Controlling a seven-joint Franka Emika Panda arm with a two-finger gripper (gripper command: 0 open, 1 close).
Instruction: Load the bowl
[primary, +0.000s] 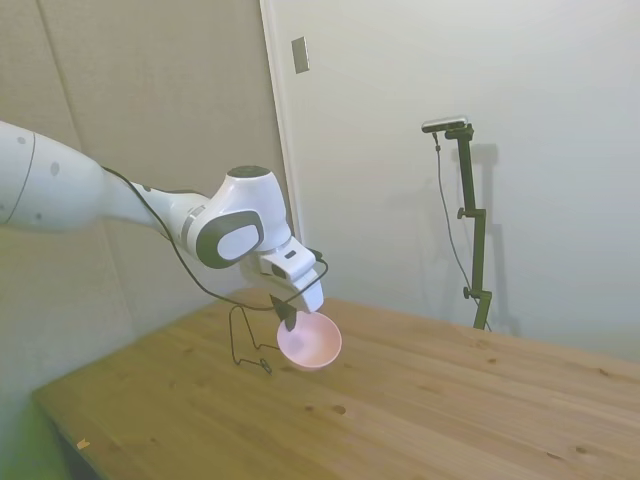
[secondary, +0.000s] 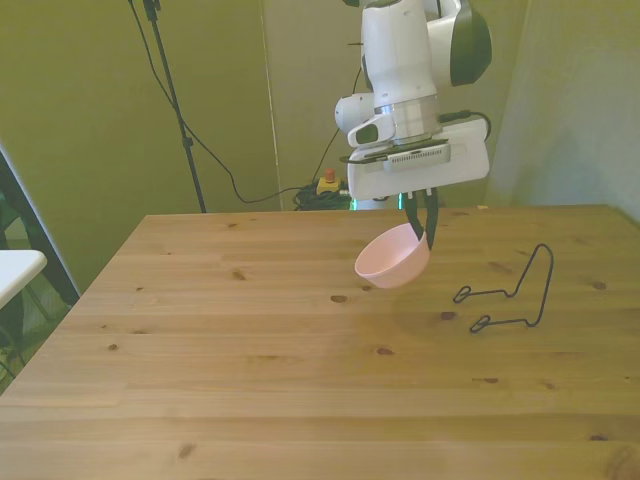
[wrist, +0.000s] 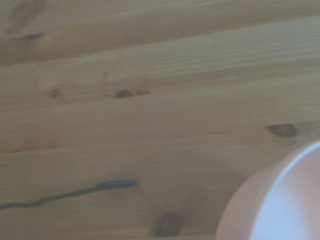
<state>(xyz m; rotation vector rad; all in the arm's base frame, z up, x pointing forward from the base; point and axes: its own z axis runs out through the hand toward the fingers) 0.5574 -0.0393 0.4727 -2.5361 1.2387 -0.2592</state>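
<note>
Table (secondary: 250, 350): bare wooden boards with dark knots.
Wire rack (secondary: 515, 290): black, standing on the table toward the front view's right, just beside the bowl.
Bowl (secondary: 392, 258): pale pink, tilted, lifted clear of the table.
Gripper (secondary: 420, 232): jaws pinch the bowl's rim.

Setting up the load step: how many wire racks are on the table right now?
1. A single black wire rack stands on the wooden table, toward the front view's right, apart from the pink bowl that the gripper holds in the air. No other rack shows in any view.
</note>
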